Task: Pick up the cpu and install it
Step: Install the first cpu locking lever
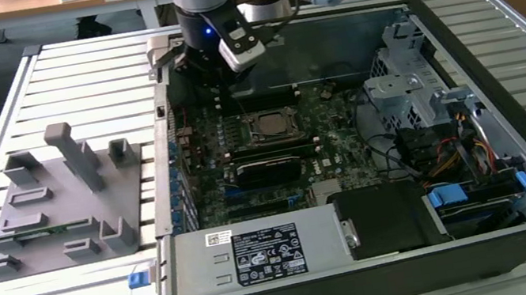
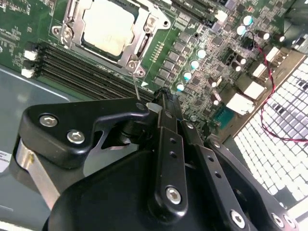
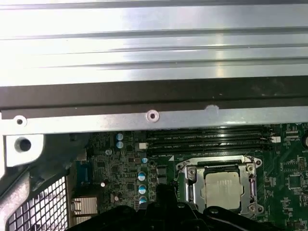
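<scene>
Cpu: the cpu lies flat in the metal-framed socket on the motherboard, its pale top showing in both wrist views.
Claw: the claw hangs over the board just beside the socket, apart from the chip. It looks drawn closed with nothing in it, though the angle is poor.
Claw in the exterior view: the claw is above the far end of the open computer case.
Surroundings: the case sits on a slatted table, with a grey fixture tray to the exterior view's left.
</scene>
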